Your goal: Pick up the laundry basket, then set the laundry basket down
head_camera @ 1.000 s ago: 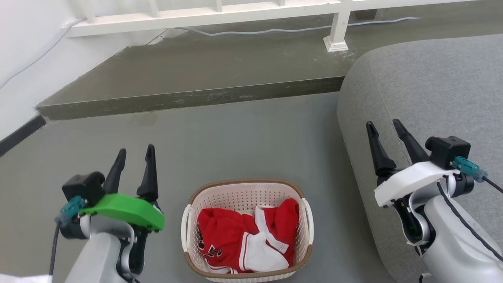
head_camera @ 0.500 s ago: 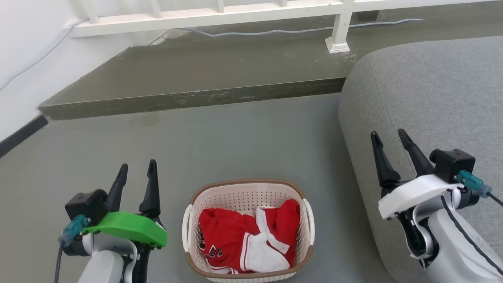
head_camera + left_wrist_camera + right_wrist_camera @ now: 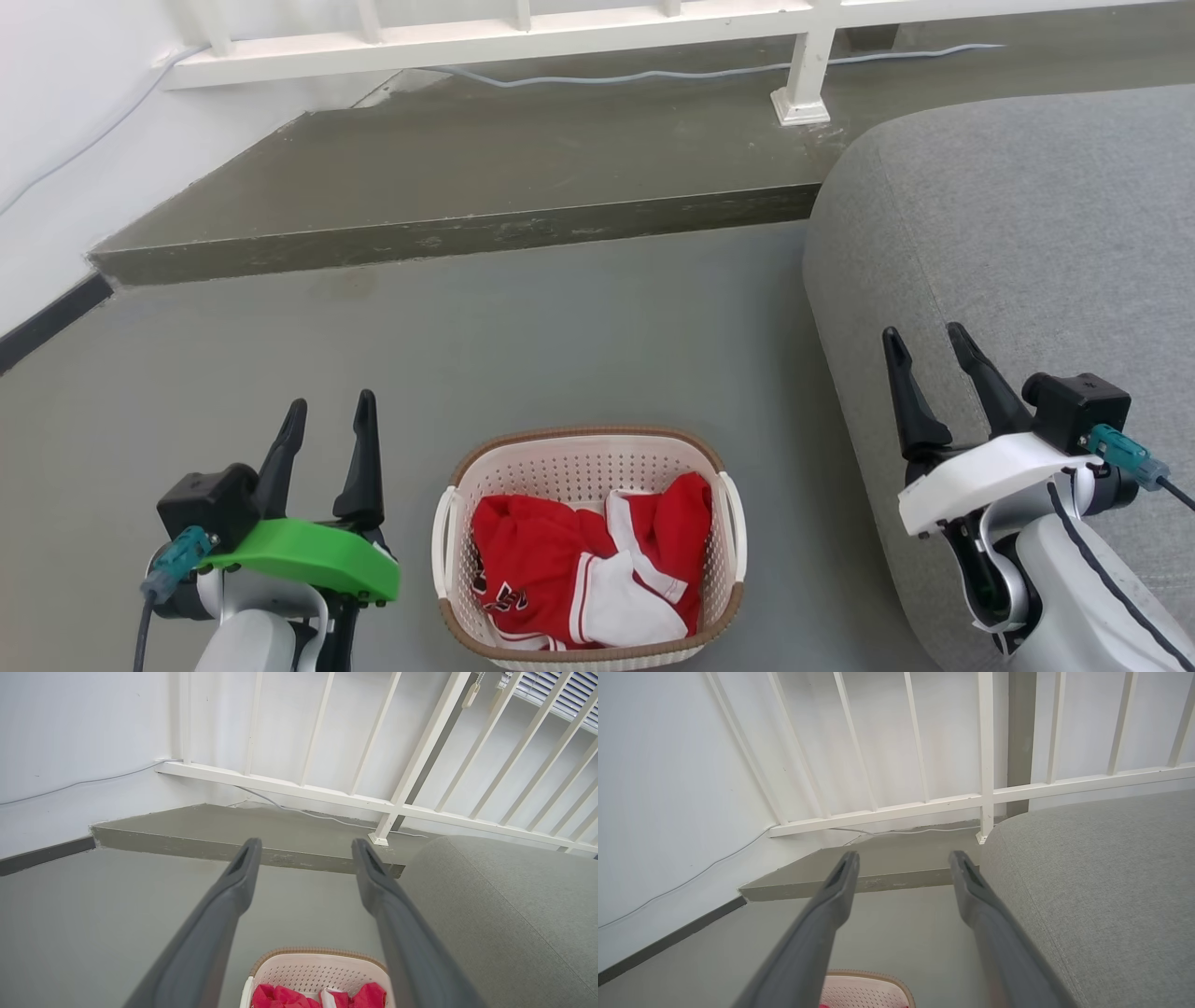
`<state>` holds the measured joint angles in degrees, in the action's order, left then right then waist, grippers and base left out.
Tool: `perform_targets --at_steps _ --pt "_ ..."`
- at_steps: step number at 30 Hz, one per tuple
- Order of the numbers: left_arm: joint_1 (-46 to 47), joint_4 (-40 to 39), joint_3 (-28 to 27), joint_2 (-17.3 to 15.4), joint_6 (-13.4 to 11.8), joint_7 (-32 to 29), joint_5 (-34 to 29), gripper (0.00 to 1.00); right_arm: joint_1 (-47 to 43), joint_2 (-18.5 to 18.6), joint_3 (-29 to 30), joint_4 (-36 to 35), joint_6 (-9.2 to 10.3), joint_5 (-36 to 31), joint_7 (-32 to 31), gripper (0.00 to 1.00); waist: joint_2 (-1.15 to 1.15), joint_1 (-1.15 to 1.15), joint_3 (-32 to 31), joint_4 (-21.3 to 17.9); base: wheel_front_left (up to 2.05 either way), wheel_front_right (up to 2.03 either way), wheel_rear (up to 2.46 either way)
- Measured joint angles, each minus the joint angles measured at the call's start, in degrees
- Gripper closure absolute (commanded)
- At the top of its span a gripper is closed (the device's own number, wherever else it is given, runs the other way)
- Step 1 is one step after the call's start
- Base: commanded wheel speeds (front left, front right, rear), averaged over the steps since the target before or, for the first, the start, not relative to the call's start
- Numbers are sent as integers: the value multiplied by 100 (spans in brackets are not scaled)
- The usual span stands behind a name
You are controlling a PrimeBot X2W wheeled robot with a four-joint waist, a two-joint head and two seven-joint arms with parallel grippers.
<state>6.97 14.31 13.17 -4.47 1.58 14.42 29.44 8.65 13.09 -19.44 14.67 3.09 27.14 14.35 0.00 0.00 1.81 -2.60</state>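
Laundry basket (image 3: 579, 471) sits on the grey floor (image 3: 523, 336) btwn the robot's two arms, w/ a red-and-white garment (image 3: 579, 569) heaped inside. The left gripper (image 3: 331, 401), green-capped, hangs over the floor just left of the basket, fingers spread and holding nothing. The right gripper (image 3: 923, 331), white-capped, hangs over the left side of a grey sofa (image 3: 1018, 243), fingers likewise parted and empty. Neither gripper touches the basket.

The sofa's rounded flank stands near the basket's right handle (image 3: 738, 523), w/ a narrow strip of floor btwn them. Bare floor lies off the left handle (image 3: 439, 537), below the left arm. Beyond the basket the floor runs to the edge of a raised step (image 3: 467, 168). On the step stands a white railing (image 3: 523, 37), its post (image 3: 803, 65) planted near the sofa's far corner. A pale cable (image 3: 653, 73) trails along the railing's base. At the floor's left edge a white wall (image 3: 56, 112) rises above a dark skirting strip (image 3: 51, 317).
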Motion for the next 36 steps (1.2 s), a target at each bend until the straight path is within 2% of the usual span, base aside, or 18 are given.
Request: perform_targets --at_steps 15,16,25,36 --pt "-120 -101 -79 60 105 0 -172 0 -109 -73 129 -69 -77 -169 0 0 0 0 9 -1 0 0 0" --pt "-121 -162 -110 67 138 0 -178 100 -109 -78 144 -77 -82 -197 0 100 0 0 10 0 0 0 0" --pt "-318 154 -70 152 138 -80 -71 100 -417 -233 125 191 -82 -99 -30 100 0 0 6 4 0 0 0" --pt "-318 167 -229 154 153 -283 646 100 -417 -308 348 185 -158 657 -216 100 0 0 -15 33 0 0 0"
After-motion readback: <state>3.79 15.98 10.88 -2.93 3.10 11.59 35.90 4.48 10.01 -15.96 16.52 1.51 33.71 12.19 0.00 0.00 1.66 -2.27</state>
